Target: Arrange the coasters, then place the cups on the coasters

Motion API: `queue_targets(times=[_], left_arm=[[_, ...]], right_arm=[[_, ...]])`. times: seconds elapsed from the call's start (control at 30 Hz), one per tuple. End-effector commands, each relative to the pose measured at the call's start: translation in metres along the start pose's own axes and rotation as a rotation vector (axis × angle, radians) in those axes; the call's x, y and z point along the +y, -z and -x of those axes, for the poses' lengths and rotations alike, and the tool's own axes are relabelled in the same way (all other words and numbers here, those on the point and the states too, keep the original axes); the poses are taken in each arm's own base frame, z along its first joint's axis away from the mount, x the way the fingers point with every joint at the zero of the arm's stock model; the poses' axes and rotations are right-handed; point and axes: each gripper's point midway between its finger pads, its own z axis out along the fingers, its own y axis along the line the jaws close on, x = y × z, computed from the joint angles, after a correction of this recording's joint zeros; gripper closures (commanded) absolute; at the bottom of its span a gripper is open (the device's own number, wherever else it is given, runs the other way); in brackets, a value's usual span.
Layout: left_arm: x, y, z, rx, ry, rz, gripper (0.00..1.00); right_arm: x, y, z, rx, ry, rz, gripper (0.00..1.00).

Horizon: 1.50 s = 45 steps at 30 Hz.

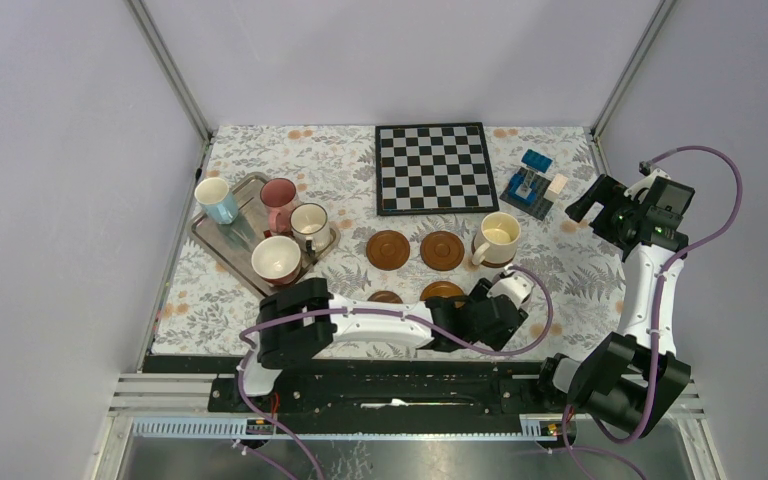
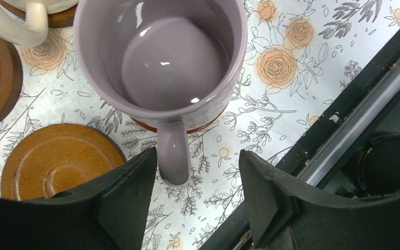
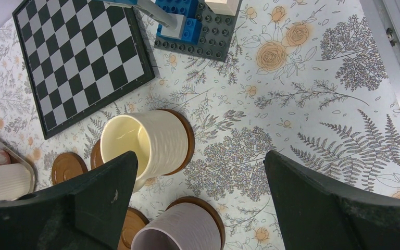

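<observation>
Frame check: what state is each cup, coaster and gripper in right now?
Lilac ceramic mug: upright, empty, on a wooden coaster.
Cream-yellow ribbed mug: upright, empty, on a coaster.
Four mugs on the grey metal tray: upright, not on coasters.
Four bare round wooden coasters: flat, unoccupied.
Left gripper: open, straddling the lilac mug's handle.
Right gripper: open, empty.

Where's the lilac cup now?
In the top view the lilac cup sits on a coaster by the near edge, right of centre, just in front of the cream-yellow cup, by the left gripper.
</observation>
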Motion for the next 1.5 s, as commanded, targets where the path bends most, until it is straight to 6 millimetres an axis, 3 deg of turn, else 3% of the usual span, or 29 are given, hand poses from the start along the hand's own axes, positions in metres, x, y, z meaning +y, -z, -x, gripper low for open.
queue_targets(times=[0.0, 0.2, 0.43, 0.7, 0.87, 1.17, 1.33, 1.47], left_arm=[[-0.007, 0.026, 0.037, -0.07, 0.009, -0.032, 0.34], [-0.005, 0.021, 0.022, -0.042, 0.009, -0.029, 0.31], [-0.012, 0.015, 0.001, 0.024, 0.029, -0.065, 0.39], [-0.02, 0.012, 0.005, 0.015, 0.021, -0.101, 0.48], [-0.017, 0.013, 0.006, 0.009, 0.022, -0.09, 0.47], [0.015, 0.024, 0.01, 0.032, -0.013, -0.045, 0.27], [0.034, 0.05, 0.005, 0.053, -0.039, -0.07, 0.07], [0.052, 0.071, 0.008, 0.095, -0.031, -0.144, 0.01]], right_arm=[[0.006, 0.004, 0.007, -0.032, 0.015, 0.025, 0.02], [0.006, 0.005, 0.007, -0.033, 0.016, 0.024, 0.02], [0.005, 0.004, 0.007, -0.03, 0.017, 0.021, 0.02], [0.004, 0.003, 0.005, -0.026, 0.018, 0.02, 0.02], [0.004, 0.003, 0.005, -0.026, 0.017, 0.021, 0.02], [0.007, 0.004, 0.005, -0.021, 0.026, 0.036, 0.02], [0.009, 0.004, 0.004, -0.014, 0.039, 0.055, 0.02], [0.014, 0.002, 0.001, -0.003, 0.058, 0.095, 0.02]])
